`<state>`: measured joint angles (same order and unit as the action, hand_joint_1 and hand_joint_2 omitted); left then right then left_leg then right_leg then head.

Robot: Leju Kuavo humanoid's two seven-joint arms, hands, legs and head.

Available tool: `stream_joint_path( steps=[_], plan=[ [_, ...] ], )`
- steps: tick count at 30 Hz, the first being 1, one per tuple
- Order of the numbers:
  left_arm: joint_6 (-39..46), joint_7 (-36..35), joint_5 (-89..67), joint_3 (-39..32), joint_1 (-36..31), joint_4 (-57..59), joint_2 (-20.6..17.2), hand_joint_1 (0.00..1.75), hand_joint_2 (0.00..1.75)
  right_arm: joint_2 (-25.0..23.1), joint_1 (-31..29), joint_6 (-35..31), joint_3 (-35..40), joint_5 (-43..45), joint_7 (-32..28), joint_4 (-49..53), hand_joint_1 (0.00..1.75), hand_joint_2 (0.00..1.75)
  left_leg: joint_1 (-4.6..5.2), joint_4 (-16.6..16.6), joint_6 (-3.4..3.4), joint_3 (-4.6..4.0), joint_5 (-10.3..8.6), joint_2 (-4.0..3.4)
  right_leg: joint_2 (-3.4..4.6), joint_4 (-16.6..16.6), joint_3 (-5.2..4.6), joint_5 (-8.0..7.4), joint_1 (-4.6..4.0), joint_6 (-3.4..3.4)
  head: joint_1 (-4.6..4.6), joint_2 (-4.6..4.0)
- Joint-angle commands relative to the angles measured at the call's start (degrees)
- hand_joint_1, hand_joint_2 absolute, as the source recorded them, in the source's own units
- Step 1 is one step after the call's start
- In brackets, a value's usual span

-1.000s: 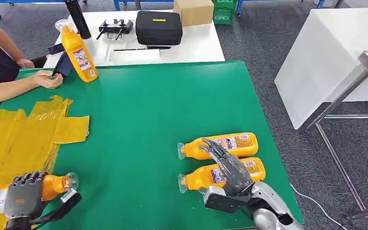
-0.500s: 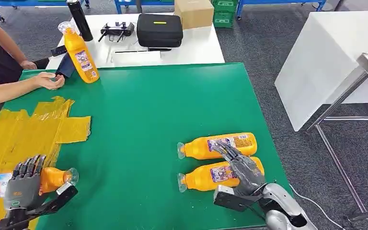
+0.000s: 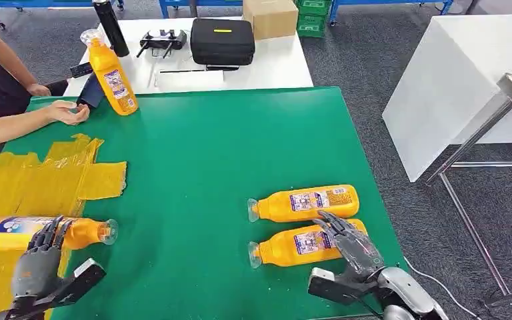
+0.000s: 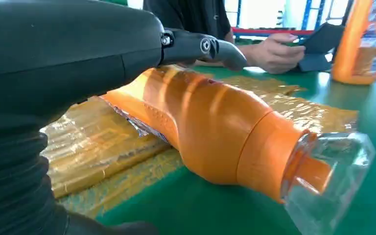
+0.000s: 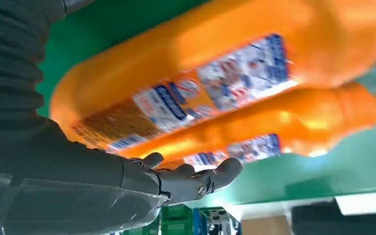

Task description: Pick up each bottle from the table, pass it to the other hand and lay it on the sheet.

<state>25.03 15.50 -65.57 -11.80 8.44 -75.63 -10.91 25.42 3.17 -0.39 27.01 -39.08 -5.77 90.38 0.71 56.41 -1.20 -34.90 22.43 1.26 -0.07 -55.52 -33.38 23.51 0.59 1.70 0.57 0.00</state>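
Note:
An orange bottle with a clear cap lies on its side on the yellow sheet, cap toward the table's middle. My left hand sits at the near side of it with fingers spread, holding nothing. The left wrist view shows this bottle close up on the sheet. Two more orange bottles lie side by side at the right, a far bottle and a near bottle. My right hand hovers open over the near bottle's base end; its fingers are spread beside that bottle.
A fourth orange bottle stands upright at the green table's back left, beside a person's hand holding a dark object. A white table behind carries a black case, a box and a dark flask. Another white table stands to the right.
My left hand let go of the bottle and drew back; the bottle now lies on the sheet. My right hand slid back from the far bottle to the near bottle's base end.

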Motion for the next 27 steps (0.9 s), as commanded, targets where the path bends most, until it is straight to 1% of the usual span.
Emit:
stream_joint_path(
  steps=[1,5,6,8,10,14,15,16,17,18,20,22,23,24,27],
  plan=[
    [0.22,2.42,3.62,-1.82,1.44,-3.2,4.13,0.0,1.75,3.37,1.52,0.84,-1.64,-1.92,2.08,0.21,0.0,1.75,-0.05,0.1,0.13,0.05,0.14,-0.07,-0.03,-0.02,0.08,0.12,-0.05,-0.04,0.0,0.0],
    [-0.29,3.27,4.79,-1.31,1.5,-3.86,4.67,0.0,1.75,3.49,0.23,2.05,-1.2,-4.61,3.72,-1.47,0.0,1.75,-0.06,0.13,0.16,-0.01,0.19,-0.14,0.01,-0.02,0.03,0.15,-0.07,-0.05,0.0,0.0],
    [-0.74,3.46,5.32,-0.59,1.34,-4.07,4.81,0.0,1.75,3.14,-1.43,2.95,-0.09,-7.17,4.82,-3.74,0.0,1.75,-0.07,0.14,0.16,-0.02,0.21,-0.16,0.04,-0.03,0.02,0.15,-0.07,-0.05,0.0,0.0],
    [-0.81,3.38,5.41,-0.02,0.92,-4.02,4.88,0.0,1.75,2.82,-2.58,3.62,0.69,-7.98,5.1,-5.51,0.0,1.75,-0.06,0.05,0.14,-0.03,0.13,-0.21,0.11,0.05,-0.01,0.05,-0.06,-0.04,0.0,0.0],
    [-0.65,2.98,6.43,1.97,-0.02,-3.33,4.11,0.0,1.75,4.97,-5.96,9.39,4.48,-9.27,7.15,-9.63,0.0,1.75,-0.07,0.05,0.14,-0.04,0.12,-0.17,0.06,0.06,0.01,0.06,-0.08,-0.04,0.0,0.0],
    [-0.56,2.77,6.55,2.44,-0.43,-2.97,3.97,0.0,1.75,5.24,-6.62,9.34,4.68,-9.12,6.88,-10.95,0.0,1.75,-0.02,-0.02,0.06,-0.14,0.02,-0.07,-0.01,0.07,-0.15,-0.01,-0.02,0.0,-0.02,0.0],
    [-0.58,2.64,7.3,3.66,-1.18,-2.42,3.35,0.0,1.75,6.58,-8.02,12.88,6.96,-8.95,7.08,-12.17,0.0,1.75,-0.06,0.0,0.1,-0.07,0.06,-0.09,-0.01,0.1,-0.05,0.01,-0.07,-0.01,0.02,0.0],
    [-0.67,2.75,7.93,4.63,-1.79,-2.12,2.91,0.0,1.75,7.73,-8.61,15.61,8.35,-8.22,7.24,-12.49,1.43,1.75,-0.1,0.06,0.14,-0.02,0.1,-0.09,-0.05,0.09,0.02,0.06,-0.11,-0.03,0.0,0.0],
    [-0.53,2.5,8.27,5.46,-2.44,-1.67,2.57,0.0,1.75,9.1,-8.53,17.33,9.24,-7.42,7.38,-12.63,1.69,1.75,-0.03,-0.01,0.06,-0.1,0.01,-0.04,-0.05,0.08,-0.1,0.01,-0.03,0.0,0.0,0.0],
    [-0.54,2.28,9.41,6.88,-3.46,-1.3,2.03,0.0,1.75,10.68,-8.64,18.17,10.79,-7.27,7.42,-12.17,1.75,1.75,-0.07,0.04,0.1,-0.05,0.05,-0.01,-0.11,0.07,-0.02,0.05,-0.07,-0.02,0.0,0.0],
    [-0.53,1.76,9.78,7.66,-3.99,-1.31,1.79,0.0,1.75,10.99,-8.73,18.16,11.28,-6.95,7.53,-12.11,1.75,1.75,-0.04,0.01,0.07,-0.05,0.0,0.07,-0.17,0.08,-0.06,0.02,-0.03,0.02,0.0,0.0],
    [-0.48,1.46,11.08,8.42,-3.64,-1.48,1.19,0.0,1.75,12.64,-7.91,19.65,12.19,-5.93,8.34,-11.59,1.75,1.75,-0.06,0.02,0.08,0.05,0.01,0.09,-0.2,0.11,0.02,0.02,-0.06,0.01,0.0,0.0],
    [-0.84,2.2,12.84,8.74,-3.58,-1.89,1.17,0.0,1.75,13.05,-7.78,20.23,12.91,-6.32,8.53,-11.49,1.75,1.75,-0.04,0.03,0.02,0.12,0.04,0.14,-0.22,0.08,-0.15,0.08,-0.04,0.03,0.0,0.0],
    [-1.73,2.83,15.05,9.27,-3.73,-2.44,1.17,0.0,1.75,13.0,-7.64,20.72,13.66,-6.71,8.93,-11.96,1.75,1.75,-0.07,0.06,0.02,0.12,0.07,0.19,-0.27,0.08,-0.33,0.12,-0.07,0.05,0.04,0.0],
    [-5.22,4.66,21.38,10.24,-4.04,-4.7,2.16,0.0,1.75,10.87,-6.69,20.59,14.19,-7.14,9.98,-13.49,1.75,1.75,-0.04,-0.02,-0.11,0.31,0.15,0.18,-0.24,0.21,-0.16,0.17,-0.07,0.15,0.0,0.0]
  ],
)
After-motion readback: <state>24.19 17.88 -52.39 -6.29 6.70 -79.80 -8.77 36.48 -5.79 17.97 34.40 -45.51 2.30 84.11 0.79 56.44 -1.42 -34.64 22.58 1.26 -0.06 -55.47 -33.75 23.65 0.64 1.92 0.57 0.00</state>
